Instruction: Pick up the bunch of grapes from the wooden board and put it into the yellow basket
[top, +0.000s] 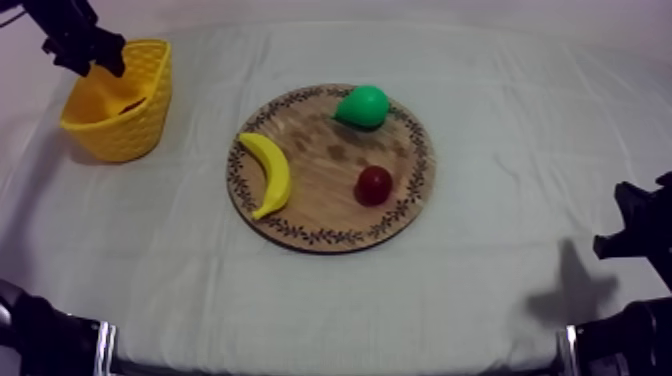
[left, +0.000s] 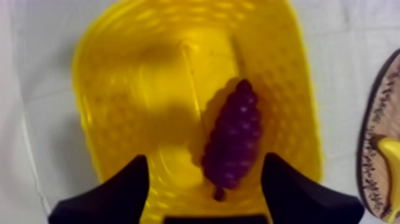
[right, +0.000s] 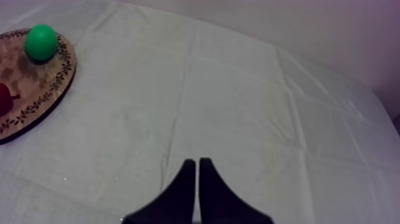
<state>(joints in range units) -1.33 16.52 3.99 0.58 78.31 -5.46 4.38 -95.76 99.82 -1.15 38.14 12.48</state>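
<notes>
Lying in yellow basket (left: 119, 89), grapes (left: 233, 140) under spread left hand (left: 205, 159)

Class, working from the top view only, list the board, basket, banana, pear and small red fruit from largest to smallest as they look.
1. board
2. basket
3. banana
4. pear
5. small red fruit
The pear sits farther off than the small red fruit yet looks bigger, so that ranking holds.

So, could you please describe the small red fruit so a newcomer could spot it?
Find the round wooden board mid-table. On it, away from the yellow basket, lies the small red fruit. It alone is red; the pear is green, the banana yellow.
</notes>
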